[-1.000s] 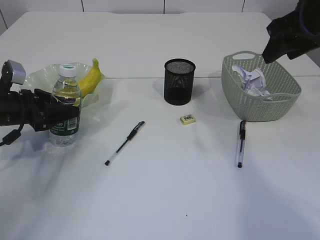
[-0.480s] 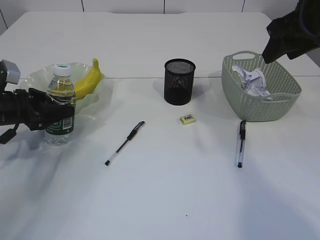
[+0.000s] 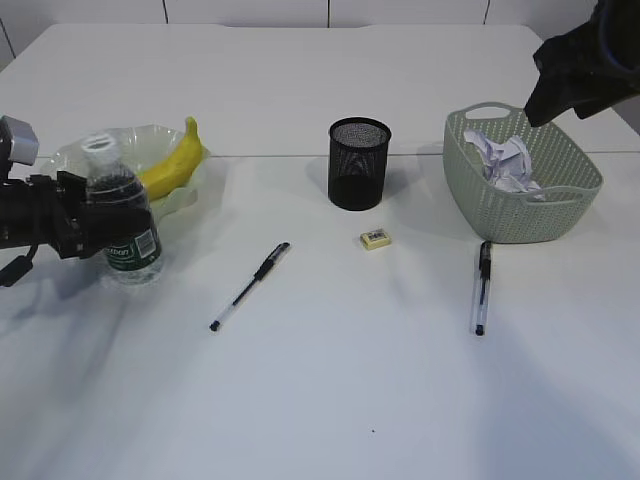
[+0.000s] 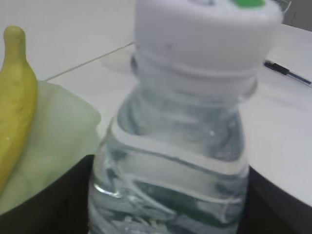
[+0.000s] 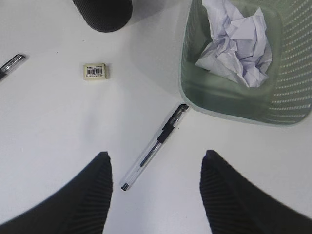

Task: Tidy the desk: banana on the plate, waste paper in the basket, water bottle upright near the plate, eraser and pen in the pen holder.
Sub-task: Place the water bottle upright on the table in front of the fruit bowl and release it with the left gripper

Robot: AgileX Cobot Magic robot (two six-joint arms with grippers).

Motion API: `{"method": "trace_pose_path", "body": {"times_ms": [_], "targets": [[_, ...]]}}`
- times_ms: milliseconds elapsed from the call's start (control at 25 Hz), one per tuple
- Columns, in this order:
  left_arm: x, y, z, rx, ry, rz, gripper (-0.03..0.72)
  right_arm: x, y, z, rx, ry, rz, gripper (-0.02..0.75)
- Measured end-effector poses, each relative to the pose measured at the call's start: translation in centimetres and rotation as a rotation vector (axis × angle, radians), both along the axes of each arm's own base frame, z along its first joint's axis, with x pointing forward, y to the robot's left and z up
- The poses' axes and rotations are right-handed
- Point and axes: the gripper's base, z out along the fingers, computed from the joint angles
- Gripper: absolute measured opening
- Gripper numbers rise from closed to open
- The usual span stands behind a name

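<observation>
My left gripper (image 3: 95, 215) is shut on the clear water bottle (image 3: 122, 225), white cap and green label, tilted leftward beside the pale green plate (image 3: 75, 155); the bottle fills the left wrist view (image 4: 185, 146). The banana (image 3: 175, 160) lies on the plate. Crumpled waste paper (image 3: 505, 160) lies in the green basket (image 3: 560, 215). The yellow eraser (image 3: 376, 239) lies in front of the black mesh pen holder (image 3: 358, 163). One pen (image 3: 250, 285) lies left of centre, another pen (image 3: 482, 285) in front of the basket. My right gripper (image 5: 155, 190) is open, high above that pen (image 5: 156, 146).
The right arm's dark body (image 3: 585, 65) hangs above the basket at the top right. A seam in the white table (image 3: 300, 155) runs behind the pen holder. The right wrist view shows the eraser (image 5: 95, 70), the basket (image 5: 195, 92) and the paper (image 5: 239, 41).
My left gripper has shifted the bottle slightly and it now leans to the left, where it stood upright before. The right arm has not moved.
</observation>
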Motion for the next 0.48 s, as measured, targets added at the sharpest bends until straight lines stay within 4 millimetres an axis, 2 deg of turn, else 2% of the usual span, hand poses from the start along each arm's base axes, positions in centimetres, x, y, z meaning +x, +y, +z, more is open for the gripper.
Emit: {"method": "trace_pose_path", "body": {"times_ms": [200, 480], "targets": [[0.03, -0.01, 0.07, -0.004, -0.003, -0.001, 0.569, 0.00, 0.00, 0.00, 0.000, 0.000, 0.000, 0.430], [0.03, -0.02, 0.08, -0.006, -0.004, -0.002, 0.641, 0.00, 0.00, 0.00, 0.000, 0.000, 0.000, 0.430]]}}
